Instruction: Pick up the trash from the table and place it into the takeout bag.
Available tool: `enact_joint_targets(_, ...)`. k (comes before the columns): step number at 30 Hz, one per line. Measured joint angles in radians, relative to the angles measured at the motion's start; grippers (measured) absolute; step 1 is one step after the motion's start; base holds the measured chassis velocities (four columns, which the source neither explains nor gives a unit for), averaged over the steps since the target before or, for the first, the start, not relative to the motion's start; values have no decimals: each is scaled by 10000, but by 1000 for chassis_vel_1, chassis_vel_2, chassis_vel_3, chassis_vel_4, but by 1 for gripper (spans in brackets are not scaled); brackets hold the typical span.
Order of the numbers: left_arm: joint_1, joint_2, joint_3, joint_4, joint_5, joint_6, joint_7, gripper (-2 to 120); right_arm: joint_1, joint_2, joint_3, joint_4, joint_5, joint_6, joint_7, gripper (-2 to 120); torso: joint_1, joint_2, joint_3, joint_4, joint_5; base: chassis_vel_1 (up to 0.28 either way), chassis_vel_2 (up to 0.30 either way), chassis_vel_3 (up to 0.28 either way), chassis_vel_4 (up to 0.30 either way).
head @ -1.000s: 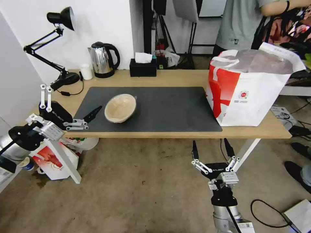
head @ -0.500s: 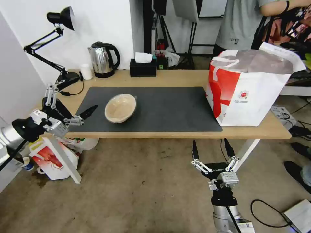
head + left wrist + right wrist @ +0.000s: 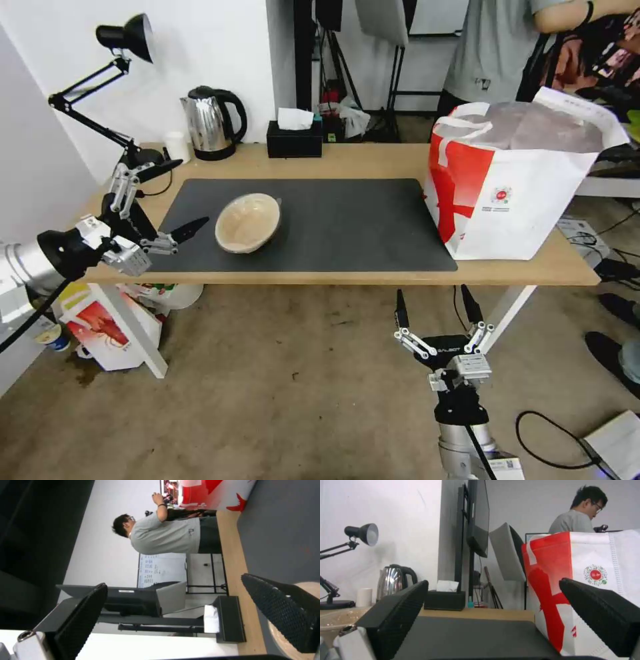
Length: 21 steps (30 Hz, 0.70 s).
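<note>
One piece of trash, a tan paper bowl (image 3: 248, 222), rests tilted on the dark grey mat (image 3: 347, 220) of the light-wood table (image 3: 373, 160). Just left of it my left gripper (image 3: 177, 198) hovers open over the mat's left edge, its lower finger (image 3: 190, 230) pointing at the bowl's rim without touching. From the left wrist, the bowl (image 3: 308, 586) lies behind one finger (image 3: 283, 612). The takeout bag (image 3: 513, 187), white with a red side panel, stands open at the table's right end. My right gripper (image 3: 433, 307) hangs open below the table's front edge, facing the bag (image 3: 593, 580).
A desk lamp (image 3: 127, 40), small white cup (image 3: 177, 147), steel kettle (image 3: 212, 123) and black tissue box (image 3: 294, 139) line the back left of the table. A smaller crayfish-print bag (image 3: 100, 327) sits on the floor by the left leg. A person stands behind the takeout bag.
My left arm has risen and swung toward the table, turning the gripper so its fingers now span the mat's left edge next to the bowl. The bowl, bag and right arm stayed put.
</note>
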Motion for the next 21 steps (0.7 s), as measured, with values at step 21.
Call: enact_joint_targets(21, -692, 281, 488, 500, 816, -248, 346, 100, 0, 0, 0, 0, 0, 0, 0, 100, -2, 0, 0, 0, 0, 0, 0, 0, 0)
